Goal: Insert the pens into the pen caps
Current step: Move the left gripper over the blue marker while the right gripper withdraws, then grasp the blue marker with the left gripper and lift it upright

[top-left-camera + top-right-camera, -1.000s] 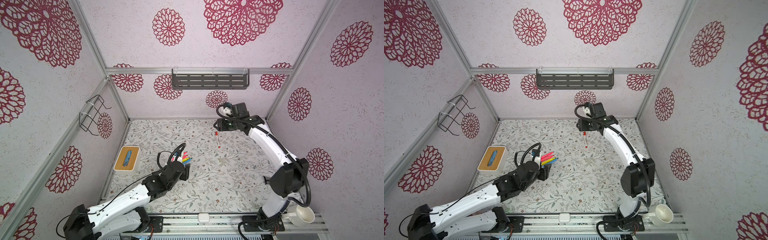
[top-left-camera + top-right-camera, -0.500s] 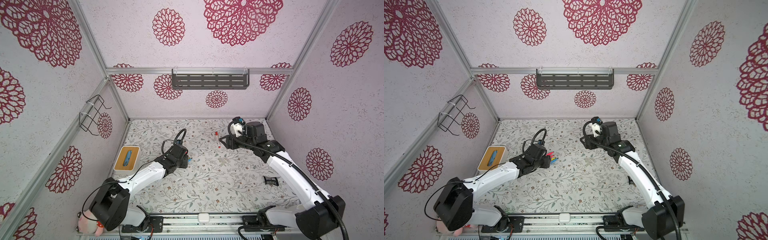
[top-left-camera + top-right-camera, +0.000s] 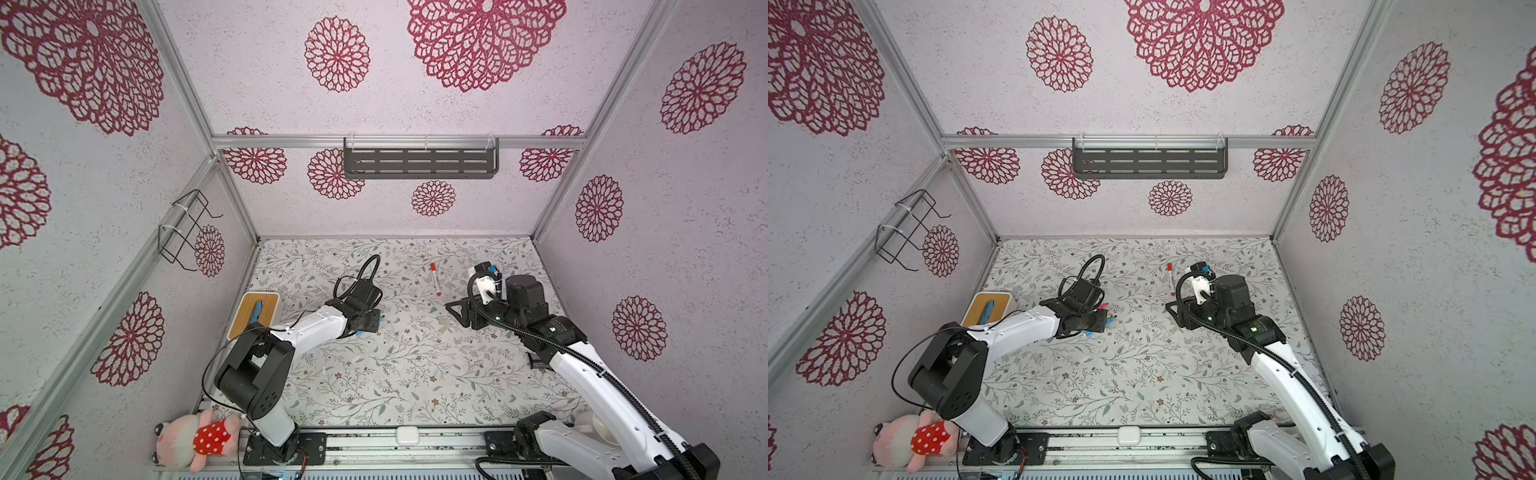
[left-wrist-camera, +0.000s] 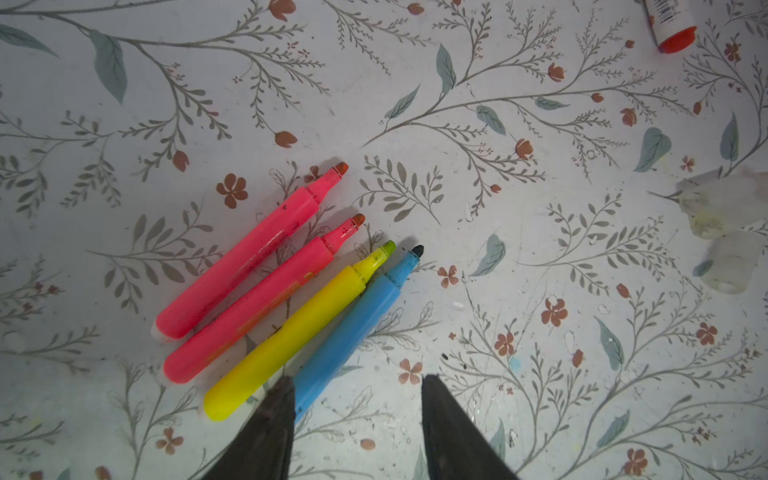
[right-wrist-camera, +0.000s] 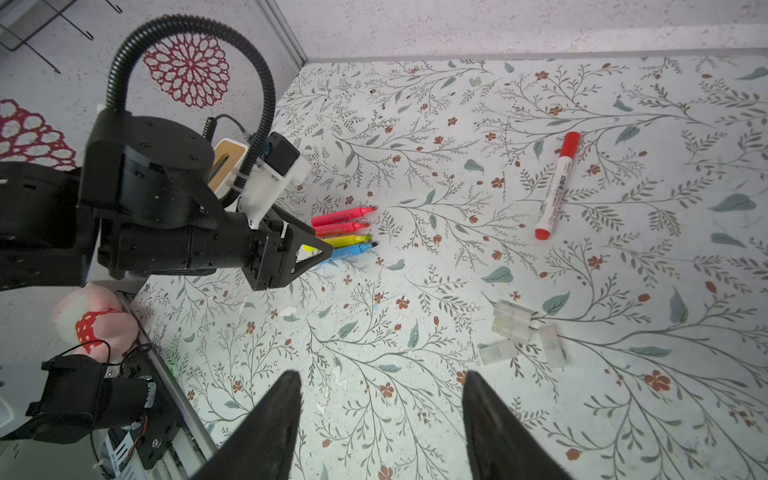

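1. The left gripper has its jaws apart and grips nothing; one finger covers the blue pen's tail.
2. Beside the blue pen lie the yellow pen and two pink pens, all uncapped and side by side.
3. The right gripper hovers with its jaws wide and empty, near the clear pen caps; the white marker lies farther off.

Uncapped pens, clear caps well apart

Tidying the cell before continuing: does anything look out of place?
A pink plush toy in a red dotted dress lies by the left arm's base, off the table, unrelated to pens. The white marker lies apart from the four coloured pens.
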Robot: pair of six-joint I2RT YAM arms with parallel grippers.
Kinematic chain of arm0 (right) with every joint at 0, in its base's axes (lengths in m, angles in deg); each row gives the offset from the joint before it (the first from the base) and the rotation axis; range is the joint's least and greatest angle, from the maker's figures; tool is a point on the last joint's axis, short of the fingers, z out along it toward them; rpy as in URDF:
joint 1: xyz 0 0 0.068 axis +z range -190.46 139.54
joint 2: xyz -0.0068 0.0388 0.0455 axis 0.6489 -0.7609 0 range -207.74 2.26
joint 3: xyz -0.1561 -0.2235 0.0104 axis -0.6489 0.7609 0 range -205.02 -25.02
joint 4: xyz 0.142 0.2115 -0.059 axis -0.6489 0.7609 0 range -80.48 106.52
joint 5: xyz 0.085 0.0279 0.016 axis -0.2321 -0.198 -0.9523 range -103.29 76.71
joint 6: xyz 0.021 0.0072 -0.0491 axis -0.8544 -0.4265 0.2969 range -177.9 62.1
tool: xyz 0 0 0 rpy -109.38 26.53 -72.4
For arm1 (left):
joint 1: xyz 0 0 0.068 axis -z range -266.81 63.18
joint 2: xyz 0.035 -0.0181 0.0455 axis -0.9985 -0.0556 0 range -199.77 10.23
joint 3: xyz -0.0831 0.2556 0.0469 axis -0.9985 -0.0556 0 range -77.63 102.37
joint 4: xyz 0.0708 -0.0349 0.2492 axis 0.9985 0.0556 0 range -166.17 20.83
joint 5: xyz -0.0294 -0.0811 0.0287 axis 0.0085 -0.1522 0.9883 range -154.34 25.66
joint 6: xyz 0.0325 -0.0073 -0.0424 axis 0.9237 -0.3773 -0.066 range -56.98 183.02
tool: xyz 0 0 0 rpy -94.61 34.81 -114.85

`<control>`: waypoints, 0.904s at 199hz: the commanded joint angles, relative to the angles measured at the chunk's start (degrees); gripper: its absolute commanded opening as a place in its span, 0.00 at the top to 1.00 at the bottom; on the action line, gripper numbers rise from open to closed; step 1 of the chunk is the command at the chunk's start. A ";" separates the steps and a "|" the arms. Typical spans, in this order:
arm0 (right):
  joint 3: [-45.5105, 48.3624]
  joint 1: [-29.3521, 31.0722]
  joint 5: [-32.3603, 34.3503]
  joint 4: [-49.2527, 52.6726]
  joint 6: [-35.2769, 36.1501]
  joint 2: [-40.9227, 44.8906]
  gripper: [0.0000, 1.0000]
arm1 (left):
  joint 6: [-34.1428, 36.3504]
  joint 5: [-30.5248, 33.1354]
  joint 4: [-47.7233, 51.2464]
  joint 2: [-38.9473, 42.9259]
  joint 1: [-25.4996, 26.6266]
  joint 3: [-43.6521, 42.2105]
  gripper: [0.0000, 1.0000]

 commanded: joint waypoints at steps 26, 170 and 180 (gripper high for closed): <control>2.44 -0.26 0.31 -1.53 -1.49 2.80 0.37 | 1.67 -2.30 1.70 -2.57 -0.76 1.57 0.49; 5.46 -0.27 0.51 -3.14 -4.66 5.84 0.37 | 2.03 -4.70 3.27 -6.90 -1.24 1.64 0.53; 5.49 -0.29 0.60 -3.18 -4.74 6.13 0.37 | 1.47 -5.56 3.19 -7.07 -0.96 1.28 0.54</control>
